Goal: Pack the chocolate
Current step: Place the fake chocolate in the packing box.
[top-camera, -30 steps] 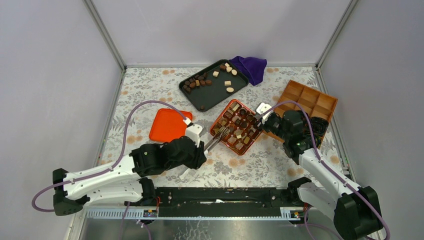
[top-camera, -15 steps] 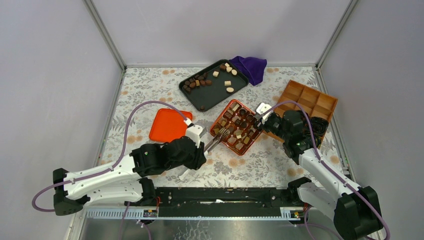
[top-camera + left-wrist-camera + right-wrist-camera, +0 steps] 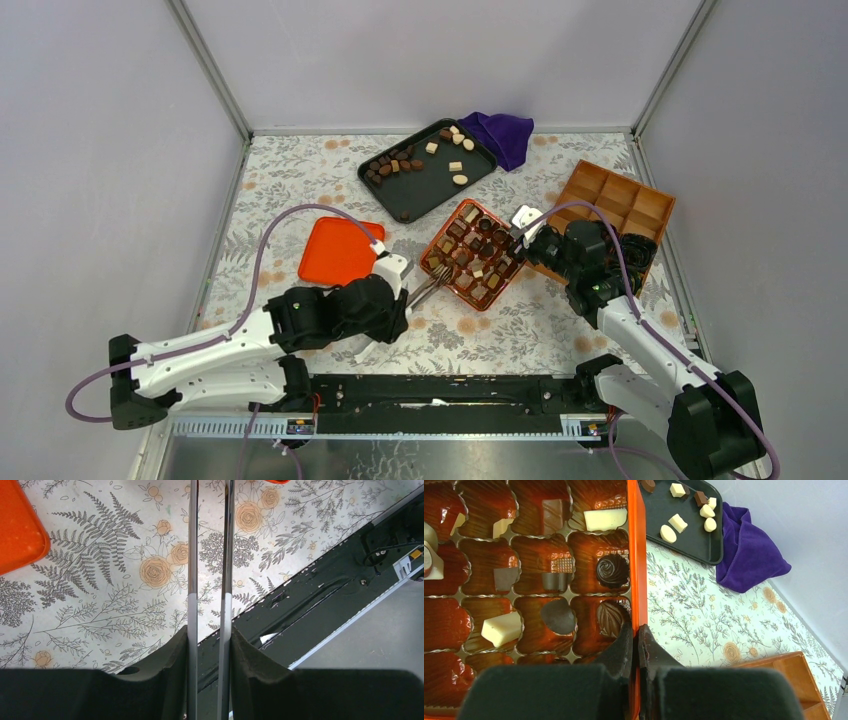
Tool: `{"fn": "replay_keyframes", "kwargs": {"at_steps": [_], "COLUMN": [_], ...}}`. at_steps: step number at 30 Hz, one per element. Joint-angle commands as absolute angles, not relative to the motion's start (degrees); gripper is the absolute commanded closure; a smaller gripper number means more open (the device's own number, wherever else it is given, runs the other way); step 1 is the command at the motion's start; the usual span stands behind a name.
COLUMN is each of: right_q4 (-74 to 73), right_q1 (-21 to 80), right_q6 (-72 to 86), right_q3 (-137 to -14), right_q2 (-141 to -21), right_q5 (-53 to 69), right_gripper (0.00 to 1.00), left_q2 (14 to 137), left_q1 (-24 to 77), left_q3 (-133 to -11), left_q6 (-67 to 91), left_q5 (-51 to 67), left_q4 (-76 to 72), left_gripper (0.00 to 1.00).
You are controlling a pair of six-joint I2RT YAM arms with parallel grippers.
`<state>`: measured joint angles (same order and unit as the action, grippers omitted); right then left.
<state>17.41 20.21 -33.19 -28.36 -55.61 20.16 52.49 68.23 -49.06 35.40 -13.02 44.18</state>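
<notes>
item: orange box point(image 3: 487, 220), many-celled, set cornerwise on the floral table point(image 3: 300, 170).

contents: chocolate point(image 3: 605, 519) lay one piece to a cell in most cells visible. by the box's right rim were a cream slab, a dark swirled round point(image 3: 612, 570) and a brown ridged oval point(image 3: 611, 617). further in were a dark oval and a cream block. several cells in the wrist view were bare.

more chocolate, loose, in brown and cream pieces, lay on the black tray point(image 3: 430, 185) just beyond the box's far corner.

right gripper point(image 3: 636, 640): fingers pressed together on the box's right rim, pinching the thin orange wall between them.

left gripper point(image 3: 209, 640): closed on a pair of metal tongs point(image 3: 430, 282), both steel arms clamped between its pads. the tongs reached to the box's near-left edge, tips over the outer cells. whether the tips held a piece could not be told.

also present: flat orange lid point(image 3: 338, 250) left of the box, apart from it; purple cloth point(image 3: 500, 137) beyond the box, touching the tray's far end; brown divided crate point(image 3: 620, 205) right of the box, behind the right gripper.
</notes>
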Motion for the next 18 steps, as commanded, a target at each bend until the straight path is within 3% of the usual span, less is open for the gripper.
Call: {"fn": "replay_keyframes", "kwargs": {"at_steps": [1, 9, 18], "right_q4": [24.3, 24.2, 24.0], "right_q1": [20.5, 20.4, 20.5], "right_q6": [-32.6, -32.8, -32.8], "right_q3": [-30.4, -30.3, -30.3], "right_q2": [-54.9, -54.9, -54.9], "right_q5": [20.6, 20.8, 21.0], "right_gripper": [1.00, 1.00, 1.00], "left_q2": [54.1, 56.2, 56.7], "left_q1": [68.6, 68.6, 68.6], "left_q3": [-50.8, -52.4, -52.6], "left_q6": [35.0, 34.4, 35.0], "left_q5": [-13.6, -15.1, -15.5], "left_q4": [42.9, 42.9, 42.9], "left_gripper": [0.97, 0.89, 0.67]}}
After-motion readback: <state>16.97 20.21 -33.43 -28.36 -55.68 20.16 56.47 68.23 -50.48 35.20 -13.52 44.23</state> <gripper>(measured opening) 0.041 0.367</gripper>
